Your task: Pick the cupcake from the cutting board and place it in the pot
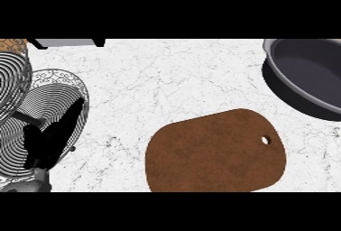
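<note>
The brown cutting board [213, 153] lies at the lower middle with nothing on it. The dark pot [310, 76] stands at the upper right, cut by the edge, and the part of its inside that shows is bare. At the far left a black-and-white ringed shape [10, 85] with a speckled brown top [10, 45] may be the cupcake in its wrapper; I cannot tell for sure. My left hand [47, 142] shows at the lower left, open, fingers straight and pointing up over a ringed plate [63, 90]. The right hand is out of view.
White marbled counter [166, 85] runs between the board, the pot and the plate. A grey and black object [66, 43] sits at the top left edge. The board has a small hole [265, 140] near its right side.
</note>
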Action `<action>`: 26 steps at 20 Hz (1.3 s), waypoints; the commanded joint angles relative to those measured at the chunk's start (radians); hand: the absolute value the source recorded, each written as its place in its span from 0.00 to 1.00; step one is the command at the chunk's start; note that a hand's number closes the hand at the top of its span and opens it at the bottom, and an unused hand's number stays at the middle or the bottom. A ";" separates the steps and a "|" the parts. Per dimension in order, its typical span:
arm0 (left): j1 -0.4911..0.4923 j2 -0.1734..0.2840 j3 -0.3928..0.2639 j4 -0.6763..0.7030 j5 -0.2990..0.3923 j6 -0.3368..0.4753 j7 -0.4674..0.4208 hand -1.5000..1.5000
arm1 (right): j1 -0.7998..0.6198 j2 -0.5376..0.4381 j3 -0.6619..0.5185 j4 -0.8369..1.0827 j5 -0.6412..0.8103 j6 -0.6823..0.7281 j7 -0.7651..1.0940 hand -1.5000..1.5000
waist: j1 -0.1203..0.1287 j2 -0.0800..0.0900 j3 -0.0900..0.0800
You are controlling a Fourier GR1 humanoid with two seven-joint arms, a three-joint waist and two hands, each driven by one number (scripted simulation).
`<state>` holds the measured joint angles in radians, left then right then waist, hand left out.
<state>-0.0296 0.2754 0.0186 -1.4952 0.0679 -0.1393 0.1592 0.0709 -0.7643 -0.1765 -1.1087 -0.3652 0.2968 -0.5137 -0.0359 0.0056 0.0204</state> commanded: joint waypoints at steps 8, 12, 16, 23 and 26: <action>-0.026 -0.105 -0.098 0.075 -0.027 -0.021 -0.003 0.50 | -0.067 -0.263 -0.140 0.384 0.098 0.172 -0.361 1.00 | 0.046 0.013 -0.010; -0.047 -0.104 -0.084 0.088 -0.014 -0.045 0.002 0.50 | -0.111 -0.310 -0.131 0.444 0.164 0.124 -0.435 1.00 | 0.052 0.007 -0.014; -0.077 -0.130 -0.099 0.093 -0.043 -0.026 0.014 0.50 | -0.230 -0.347 -0.105 0.508 0.212 0.073 -0.387 1.00 | 0.073 0.009 -0.015; -0.102 -0.145 -0.095 0.134 -0.073 -0.024 -0.007 0.50 | -0.424 -0.411 -0.025 0.512 0.299 0.069 -0.258 1.00 | 0.082 0.011 -0.018; -0.107 -0.145 -0.081 0.134 -0.071 -0.026 0.005 0.50 | -0.476 -0.410 0.027 0.525 0.362 0.067 -0.252 1.00 | 0.082 0.010 -0.018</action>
<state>-0.1283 0.2149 -0.0030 -1.4341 -0.0202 -0.1510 0.1618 -0.3261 -1.1632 -0.2002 -0.5991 -0.0649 0.3371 -0.7657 0.0546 0.0014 0.0138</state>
